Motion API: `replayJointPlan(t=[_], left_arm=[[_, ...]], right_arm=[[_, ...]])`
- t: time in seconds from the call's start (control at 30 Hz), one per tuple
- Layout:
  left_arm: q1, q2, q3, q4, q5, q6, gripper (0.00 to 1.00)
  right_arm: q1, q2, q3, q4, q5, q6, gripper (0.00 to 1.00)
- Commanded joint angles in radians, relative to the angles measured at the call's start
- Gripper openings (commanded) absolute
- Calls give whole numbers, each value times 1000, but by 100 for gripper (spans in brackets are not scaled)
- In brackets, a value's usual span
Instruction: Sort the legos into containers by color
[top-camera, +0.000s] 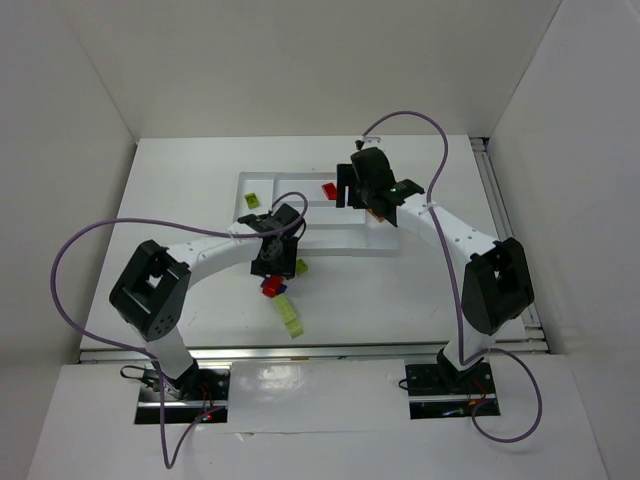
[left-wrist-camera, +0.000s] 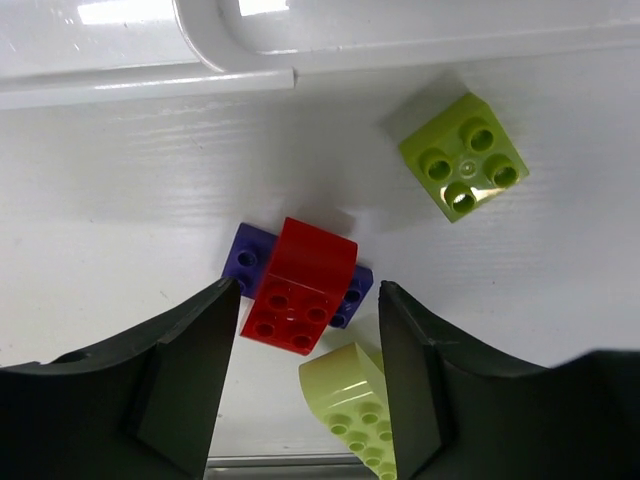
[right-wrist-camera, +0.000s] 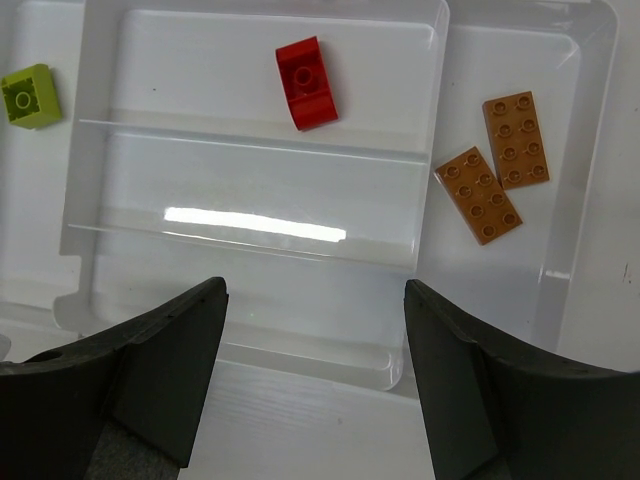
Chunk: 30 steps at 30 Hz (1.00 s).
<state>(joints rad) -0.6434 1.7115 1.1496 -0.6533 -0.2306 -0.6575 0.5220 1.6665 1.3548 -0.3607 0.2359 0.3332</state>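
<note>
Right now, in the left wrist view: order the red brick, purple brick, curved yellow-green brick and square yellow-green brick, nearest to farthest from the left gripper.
1. red brick, between the open fingers of the left gripper, lying over the purple brick; these two are too close to call.
2. curved yellow-green brick, beside one finger, at the bottom of the view.
3. square yellow-green brick, upper right, apart from the rest.

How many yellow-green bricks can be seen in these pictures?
3. One yellow-green brick lies in a left compartment of the tray; a square one and a curved one lie on the table. More may be hidden.
</note>
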Motion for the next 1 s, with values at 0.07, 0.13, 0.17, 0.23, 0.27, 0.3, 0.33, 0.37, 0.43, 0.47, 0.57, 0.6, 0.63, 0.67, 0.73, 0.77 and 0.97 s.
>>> replayJointPlan(t=[0.07,0.13,0.17,0.23,0.27,0.3,0.33,0.37,0.43,0.47,0.57,0.6,0.63,0.67,0.73,0.77,0.97], left_arm=[[2,-47,-31,-14,51,6,68],[2,-47,-31,-14,39,6,68],[2,-36,-31,-14,39,6,68],[2,-27,-31,-28,30,6,67],[2,-17,-31,-28,30,-7,65],[2,-16,-31,-28,21,-7,63],[2,-16,-31,-28,20,-7,62],[2,-16,-31,-28,20,-17,61],[2,-27,-42,-19,20,-17,59],[2,-27,-42,-19,20,-17,59],[2,-3,-42,-19,11,-7,59],[2,-3,-42,-19,11,-7,59],[2,8,-42,-19,11,-7,59],[2,17,-42,-19,11,-7,59],[2,17,-33,-19,11,2,59],[2,26,-33,-19,11,2,59],[2,27,-24,-9,-25,2,44]], right_arm=[[10,-13,18,-6,-6,9,79],[10,-13,9,-6,-6,9,79],[10,-13,9,-6,-6,9,79],[10,-13,9,-6,-15,9,79],[10,-13,9,-6,-15,9,79],[10,-13,9,-6,-15,9,79],[10,-13,9,-6,-15,9,79],[10,-13,9,-6,-15,9,79],[10,-13,9,-6,-15,9,79],[10,-13,9,-6,-15,9,79],[19,-13,9,-6,-6,9,79],[19,-13,9,-6,-6,9,79],[19,-13,9,-6,-6,9,79],[19,-13,9,-6,-6,9,79],[19,-13,9,-6,3,9,79],[19,-13,9,-6,3,9,79],[19,-13,0,-6,3,9,79]])
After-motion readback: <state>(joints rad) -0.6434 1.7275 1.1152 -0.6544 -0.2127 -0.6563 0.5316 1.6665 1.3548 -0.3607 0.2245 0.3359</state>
